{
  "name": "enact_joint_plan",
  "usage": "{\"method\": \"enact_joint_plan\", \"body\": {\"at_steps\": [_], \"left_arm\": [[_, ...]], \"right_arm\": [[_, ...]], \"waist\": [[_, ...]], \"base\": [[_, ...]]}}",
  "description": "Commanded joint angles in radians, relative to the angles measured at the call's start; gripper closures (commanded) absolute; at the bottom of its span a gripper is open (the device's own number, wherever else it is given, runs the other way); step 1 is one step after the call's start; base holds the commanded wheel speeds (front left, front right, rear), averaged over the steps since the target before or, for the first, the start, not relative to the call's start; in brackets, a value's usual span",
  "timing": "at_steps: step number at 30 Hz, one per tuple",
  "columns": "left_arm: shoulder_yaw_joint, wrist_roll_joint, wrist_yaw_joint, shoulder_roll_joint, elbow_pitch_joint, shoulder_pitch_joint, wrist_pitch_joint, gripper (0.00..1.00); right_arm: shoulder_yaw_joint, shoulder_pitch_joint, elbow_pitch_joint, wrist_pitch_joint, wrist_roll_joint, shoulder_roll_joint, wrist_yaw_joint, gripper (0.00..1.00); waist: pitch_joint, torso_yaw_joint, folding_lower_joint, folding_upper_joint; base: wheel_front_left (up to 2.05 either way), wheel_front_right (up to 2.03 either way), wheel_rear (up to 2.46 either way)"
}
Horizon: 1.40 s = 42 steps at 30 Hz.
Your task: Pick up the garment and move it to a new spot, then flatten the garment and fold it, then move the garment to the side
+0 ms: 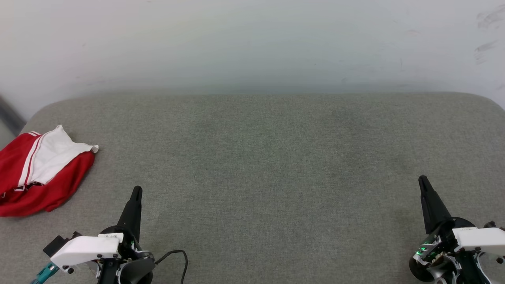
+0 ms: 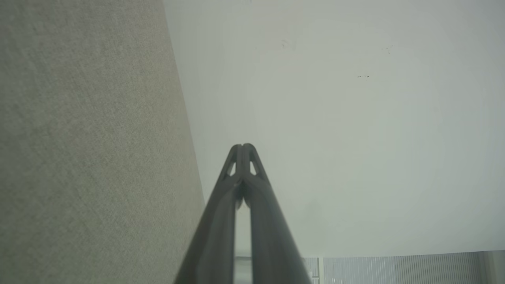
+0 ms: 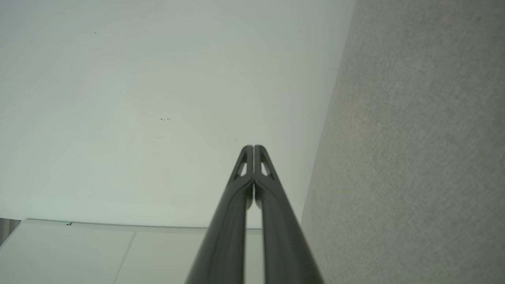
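The garment [image 1: 37,173], red with a white part and red-and-white striped trim, lies bunched at the far left edge of the grey fabric surface [image 1: 260,165] in the head view. My left gripper [image 1: 136,190] is shut and empty at the lower left, its tips a little right of and below the garment, not touching it. At the lower right my right gripper [image 1: 423,180] is shut and empty too, far from the garment. In the left wrist view the left gripper [image 2: 243,146] has its fingertips pressed together; the right gripper [image 3: 253,147] looks the same in the right wrist view.
A pale wall [image 1: 252,43] rises behind the surface's rounded far edge. A black cable [image 1: 177,254] loops by the left wrist. Grey fabric [image 2: 86,150] fills the left side of the left wrist view and fabric [image 3: 418,150] the right side of the right wrist view.
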State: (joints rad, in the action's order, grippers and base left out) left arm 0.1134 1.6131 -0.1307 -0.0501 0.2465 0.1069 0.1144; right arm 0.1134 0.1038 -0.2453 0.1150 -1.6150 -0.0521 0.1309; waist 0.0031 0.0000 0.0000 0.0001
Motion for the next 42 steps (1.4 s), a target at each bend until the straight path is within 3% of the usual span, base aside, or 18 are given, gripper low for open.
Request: {"method": "enact_joint_plan", "body": {"at_steps": [1, 27, 28, 29, 30, 42], "left_arm": [[0.001, -0.001, -0.002, 0.0, -0.001, 0.007, 0.001, 1.0], [-0.002, 0.0, 0.0, 0.001, 0.004, -0.001, 0.0, 1.0], [-0.003, 0.0, 0.0, 0.001, 0.012, -0.007, -0.001, 0.0], [-0.005, 0.0, 0.0, 0.002, 0.021, -0.015, -0.001, 1.0], [-0.009, 0.001, 0.0, 0.003, 0.023, -0.017, -0.004, 0.0], [-0.069, -0.03, 0.0, 0.002, -0.004, -0.003, -0.065, 0.0]], "right_arm": [[-0.001, 0.013, -0.001, -0.001, 0.006, 0.003, 0.0, 1.0], [0.0, -0.002, -0.003, 0.0, 0.0, 0.0, 0.0, 1.0], [-0.001, -0.01, -0.011, 0.0, 0.0, 0.0, 0.0, 0.0], [-0.001, -0.019, -0.02, -0.001, 0.0, 0.001, 0.0, 1.0], [-0.002, -0.023, -0.019, -0.002, 0.001, 0.001, 0.0, 0.0], [-0.028, -0.051, 0.04, -0.056, 0.03, -0.006, 0.0, 0.0]], "waist": [[0.0, 0.0, 0.0, -0.0001], [0.0, 0.0, 0.0, -0.0001], [0.0, 0.0, 0.0, -0.0001], [0.0, 0.0, 0.0, -0.0001], [0.0, 0.0, 0.0, -0.0001], [-0.003, 0.002, 0.0, -0.0001]], "base": [[0.0, 0.0, 0.0], [0.0, 0.0, 0.0], [0.0, 0.0, 0.0], [0.0, 0.0, 0.0], [0.0, 0.0, 0.0], [0.0, 0.0, 0.0]]}}
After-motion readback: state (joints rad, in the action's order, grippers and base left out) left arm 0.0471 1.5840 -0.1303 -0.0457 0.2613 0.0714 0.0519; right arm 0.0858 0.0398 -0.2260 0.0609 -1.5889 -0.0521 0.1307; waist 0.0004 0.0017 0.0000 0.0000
